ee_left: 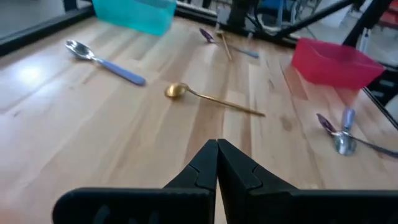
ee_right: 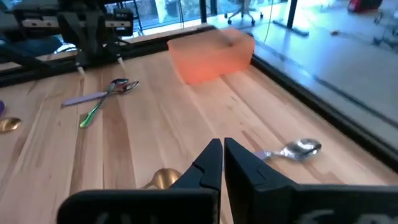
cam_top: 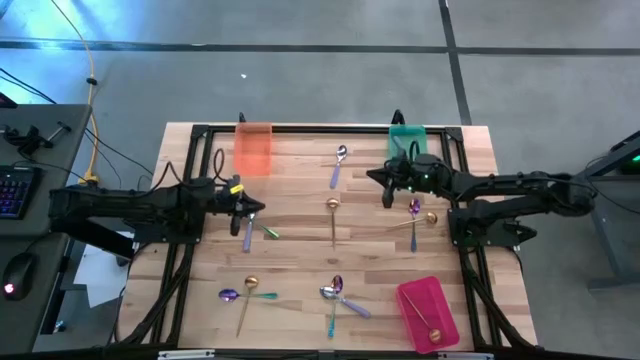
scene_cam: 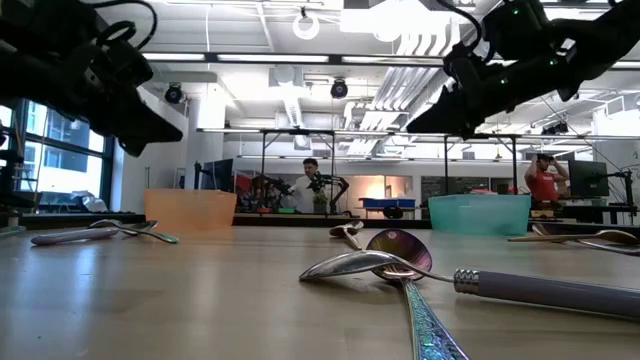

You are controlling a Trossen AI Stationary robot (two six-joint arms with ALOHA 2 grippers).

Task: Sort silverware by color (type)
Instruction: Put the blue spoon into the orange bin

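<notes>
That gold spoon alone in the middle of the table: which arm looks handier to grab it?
Probably the right. The gold spoon lies nearer the right gripper than the left gripper, whose closest spoons are a crossed pair. Both grippers are shut and empty.

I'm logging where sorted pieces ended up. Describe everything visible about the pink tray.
The pink tray is a shallow rectangular bin of translucent-looking pink-red plastic, open at the top. It rests flat on the wooden table near the front right corner, turned at an angle to the table's edge. One gold spoon lies inside it, bowl toward the front edge. No gripper is near it, and nothing outside touches it. The left wrist view shows its low walls.
</notes>
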